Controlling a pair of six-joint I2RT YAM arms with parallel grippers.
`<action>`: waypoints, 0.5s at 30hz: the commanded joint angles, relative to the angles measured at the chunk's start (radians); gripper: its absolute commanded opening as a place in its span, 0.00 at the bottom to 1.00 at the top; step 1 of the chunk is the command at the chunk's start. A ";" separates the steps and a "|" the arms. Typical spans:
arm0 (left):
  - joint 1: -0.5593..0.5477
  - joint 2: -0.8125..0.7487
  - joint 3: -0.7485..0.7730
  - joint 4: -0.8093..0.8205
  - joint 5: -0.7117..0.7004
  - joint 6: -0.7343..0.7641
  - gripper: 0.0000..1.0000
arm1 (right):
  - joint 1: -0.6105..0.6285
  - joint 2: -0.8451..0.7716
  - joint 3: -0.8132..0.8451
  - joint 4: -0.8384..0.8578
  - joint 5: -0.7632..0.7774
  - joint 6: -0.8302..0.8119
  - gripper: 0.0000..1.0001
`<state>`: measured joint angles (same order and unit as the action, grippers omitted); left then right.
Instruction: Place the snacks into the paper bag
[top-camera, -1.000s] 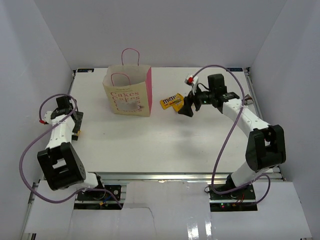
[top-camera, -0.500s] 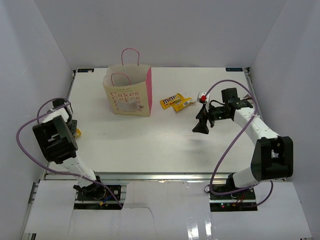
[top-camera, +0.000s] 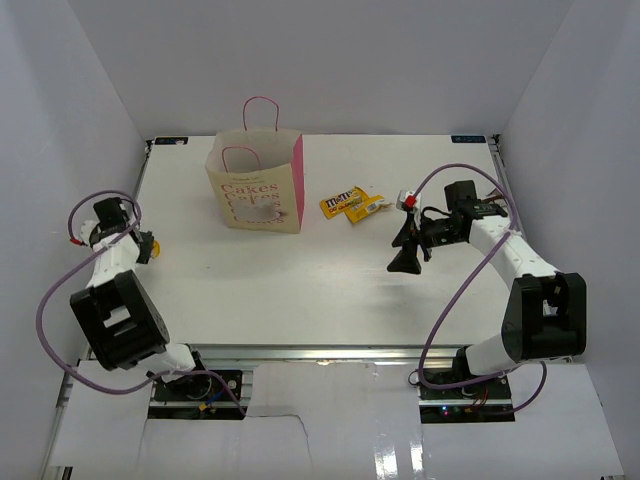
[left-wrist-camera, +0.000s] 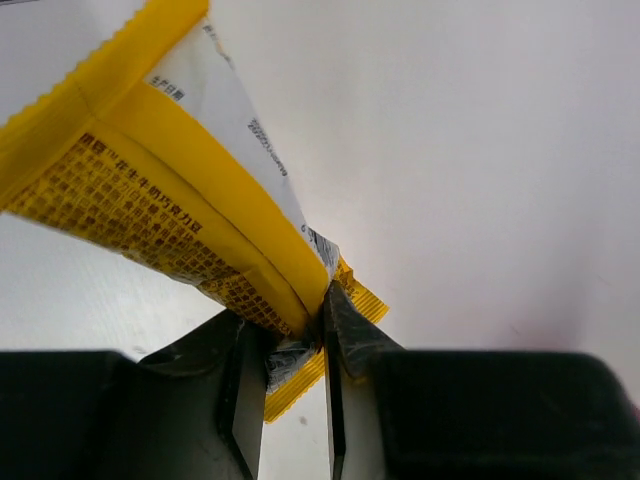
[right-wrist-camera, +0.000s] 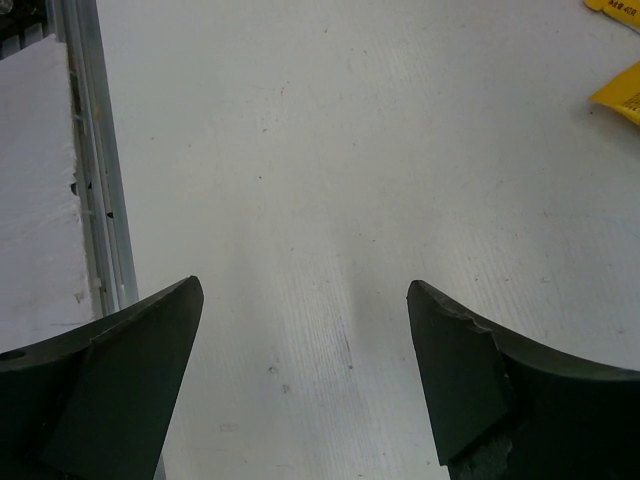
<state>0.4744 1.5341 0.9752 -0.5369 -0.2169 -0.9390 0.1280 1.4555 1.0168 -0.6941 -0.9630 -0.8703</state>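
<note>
Left gripper (left-wrist-camera: 325, 300) pinches a yellow candy packet (left-wrist-camera: 150, 200) by its corner.
Small Chinese print covers the packet. The paper bag (top-camera: 255, 195) reads "Cakes". Beside it lie yellow M&M's packets (top-camera: 345, 204), apart from the right gripper (top-camera: 405, 262), whose jaws gape wide above the table (top-camera: 300, 290).

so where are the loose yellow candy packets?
Top view: the yellow candy packets lie on the table just right of the paper bag, beyond and left of the open right gripper.

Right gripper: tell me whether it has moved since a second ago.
Yes. The right gripper has drawn back from the yellow candy packets, nearer the arms' bases and rightward in the top view; the packets themselves have stayed put.
</note>
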 joint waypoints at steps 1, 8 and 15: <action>-0.016 -0.185 -0.023 0.203 0.256 0.118 0.09 | -0.008 -0.004 0.020 -0.027 -0.042 -0.013 0.88; -0.137 -0.258 0.049 0.620 0.752 0.268 0.08 | -0.011 0.005 0.058 -0.031 -0.034 -0.013 0.88; -0.325 -0.100 0.351 0.592 0.919 0.488 0.08 | -0.019 -0.024 0.031 -0.027 -0.031 -0.013 0.87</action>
<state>0.1688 1.4071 1.2552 0.0158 0.5632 -0.5640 0.1169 1.4628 1.0363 -0.7086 -0.9714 -0.8719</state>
